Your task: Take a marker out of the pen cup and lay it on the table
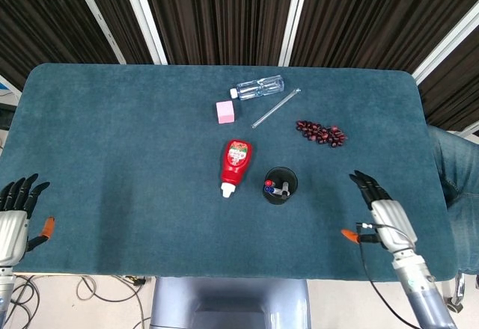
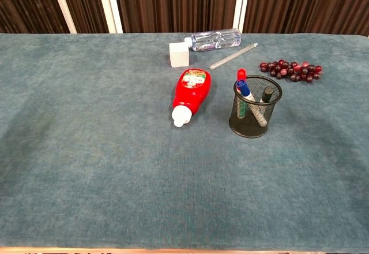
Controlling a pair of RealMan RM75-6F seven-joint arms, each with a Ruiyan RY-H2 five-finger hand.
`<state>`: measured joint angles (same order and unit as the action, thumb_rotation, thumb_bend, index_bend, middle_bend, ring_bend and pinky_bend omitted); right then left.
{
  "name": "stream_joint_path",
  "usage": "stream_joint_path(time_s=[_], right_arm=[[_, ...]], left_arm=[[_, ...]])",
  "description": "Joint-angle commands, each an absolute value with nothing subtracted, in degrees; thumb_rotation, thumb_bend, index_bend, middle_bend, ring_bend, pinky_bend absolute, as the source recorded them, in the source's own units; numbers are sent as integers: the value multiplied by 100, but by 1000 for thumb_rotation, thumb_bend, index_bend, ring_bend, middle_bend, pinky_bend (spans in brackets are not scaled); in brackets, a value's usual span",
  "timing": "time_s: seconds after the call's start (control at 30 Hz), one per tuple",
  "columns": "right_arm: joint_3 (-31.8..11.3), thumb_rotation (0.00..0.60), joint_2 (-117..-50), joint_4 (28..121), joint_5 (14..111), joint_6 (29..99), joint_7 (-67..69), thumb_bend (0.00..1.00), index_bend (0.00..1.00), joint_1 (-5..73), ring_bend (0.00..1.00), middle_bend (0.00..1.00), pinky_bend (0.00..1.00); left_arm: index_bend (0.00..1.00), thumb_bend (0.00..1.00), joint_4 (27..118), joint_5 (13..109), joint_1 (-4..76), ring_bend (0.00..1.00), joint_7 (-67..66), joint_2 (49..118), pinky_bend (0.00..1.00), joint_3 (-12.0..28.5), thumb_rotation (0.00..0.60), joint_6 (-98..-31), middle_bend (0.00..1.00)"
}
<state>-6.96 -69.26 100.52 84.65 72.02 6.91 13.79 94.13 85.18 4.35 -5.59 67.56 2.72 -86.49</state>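
Left of right hand (image 1: 382, 211) fingers (image 1: 365, 183): pen cup (image 1: 281, 185), apart.

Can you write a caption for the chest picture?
Markers wait in a mesh pen cup beside a toppled ketchup bottle.

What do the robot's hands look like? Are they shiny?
Both hands have black fingers, a pale silver-grey back and an orange-tipped thumb. The right hand has thin black cables running along its grey wrist. The left hand looks the same, with loose cables below it.

Black wire-mesh metal pen cup (image 2: 255, 115); glossy red plastic bottle (image 2: 191, 93); clear plastic water bottle (image 2: 214, 39); matt teal fabric table cover (image 2: 98, 167).
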Motion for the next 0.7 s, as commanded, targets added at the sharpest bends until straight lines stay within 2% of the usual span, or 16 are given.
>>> stream_joint_path(time_s=[0.03, 0.3, 0.7], right_arm=[[-852, 600, -7252, 9960, 8307, 7105, 558, 169, 28, 1575, 0, 0, 170], [-993, 600, -7782, 9913, 8100, 6950, 386, 178, 92, 1876, 0, 0, 170], [-1148, 600, -8601, 9551, 7899, 6931, 434, 317, 288, 2185, 0, 0, 170]], left_arm=[[150, 394, 9413, 8514, 435, 16, -555, 6756, 65, 273, 600, -8646, 37], [151, 394, 9442, 8470, 435, 16, -554, 6761, 65, 282, 600, -8624, 36], [150, 404, 9483, 8408, 431, 17, -539, 6747, 65, 301, 600, -8607, 35]])
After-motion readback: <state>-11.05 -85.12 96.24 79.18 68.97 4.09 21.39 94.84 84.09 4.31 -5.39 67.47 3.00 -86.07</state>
